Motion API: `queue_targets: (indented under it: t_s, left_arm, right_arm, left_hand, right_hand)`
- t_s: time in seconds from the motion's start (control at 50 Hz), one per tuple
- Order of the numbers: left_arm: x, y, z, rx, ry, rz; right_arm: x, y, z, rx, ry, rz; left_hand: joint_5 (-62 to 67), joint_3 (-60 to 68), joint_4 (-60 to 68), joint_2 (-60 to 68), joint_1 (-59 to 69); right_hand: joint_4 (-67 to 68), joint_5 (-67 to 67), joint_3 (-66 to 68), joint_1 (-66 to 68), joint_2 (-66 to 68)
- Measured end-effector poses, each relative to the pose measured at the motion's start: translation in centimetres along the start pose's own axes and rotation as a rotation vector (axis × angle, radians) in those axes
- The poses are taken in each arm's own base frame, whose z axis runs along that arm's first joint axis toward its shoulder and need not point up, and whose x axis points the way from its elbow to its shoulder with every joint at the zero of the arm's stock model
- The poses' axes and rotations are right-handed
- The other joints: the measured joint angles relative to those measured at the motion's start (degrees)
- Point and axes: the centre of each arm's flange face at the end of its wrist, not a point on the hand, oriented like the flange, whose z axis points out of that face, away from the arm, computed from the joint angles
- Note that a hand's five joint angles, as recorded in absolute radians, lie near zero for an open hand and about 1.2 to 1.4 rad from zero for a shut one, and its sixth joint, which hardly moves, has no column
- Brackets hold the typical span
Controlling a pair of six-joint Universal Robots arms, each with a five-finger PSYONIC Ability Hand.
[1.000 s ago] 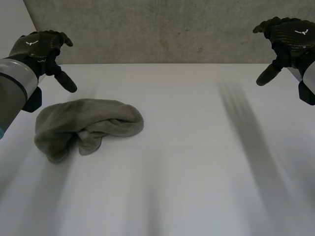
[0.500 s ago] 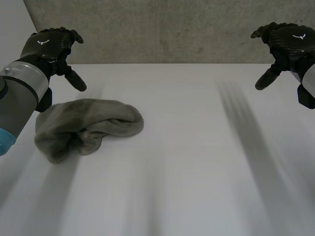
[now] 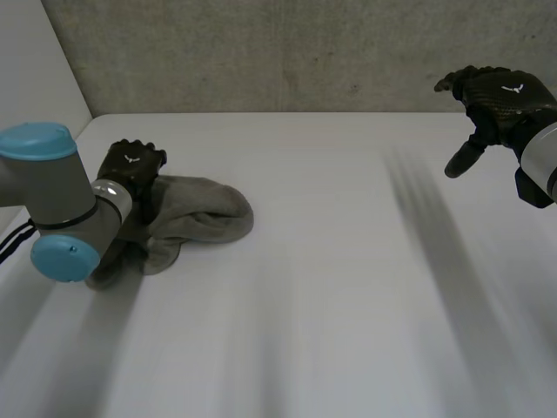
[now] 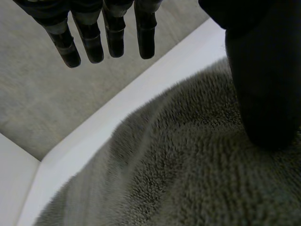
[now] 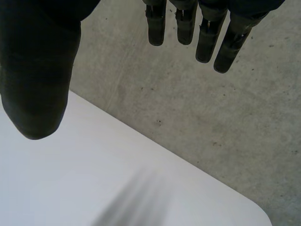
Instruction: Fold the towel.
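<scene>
A grey-green towel (image 3: 196,213) lies crumpled in a heap on the left side of the white table (image 3: 331,287). My left hand (image 3: 130,165) is low over the towel's far left part, open, its fingers (image 4: 113,37) straight above the fuzzy towel (image 4: 188,179) and its thumb (image 4: 263,80) down at the cloth, holding nothing. My right hand (image 3: 496,96) hovers high at the far right of the table, open and empty, its fingers (image 5: 202,33) and thumb (image 5: 37,80) spread over bare table.
A grey concrete wall (image 3: 287,52) runs along the table's far edge. The left arm's grey joint with light-blue caps (image 3: 52,209) covers the towel's left end.
My left arm has swung down and inward, bringing the hand from above the table's far left edge onto the towel. My right hand has drifted slightly left and down. The towel has not moved.
</scene>
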Motion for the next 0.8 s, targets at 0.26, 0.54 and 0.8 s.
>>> queue_targets:
  t_s: [0.26, 0.54, 0.8]
  left_arm:
    - [0.6, 2.0, 1.9, 0.003, 0.085, -0.017]
    - [5.4, -4.5, -2.6, 0.132, 0.193, -0.090]
    - [13.3, -14.7, -13.1, 0.424, 0.453, -0.308]
  right_arm:
    - [-0.3, 1.1, 0.3, -0.033, -0.011, -0.028]
    - [0.2, 0.6, 0.3, -0.019, 0.003, -0.027]
    - [0.9, -0.4, -0.2, 0.009, 0.023, -0.032]
  left_hand:
    - [60.3, 0.0, 0.0, 58.7, 57.0]
    - [60.4, 0.0, 0.0, 58.8, 57.6]
    - [60.6, 0.0, 0.0, 59.3, 57.7]
  right_hand:
    - [0.0, 0.0, 0.0, 0.0, 0.0]
    - [0.0, 0.0, 0.0, 0.0, -0.4]
    - [0.0, 0.0, 0.0, 0.0, -0.4]
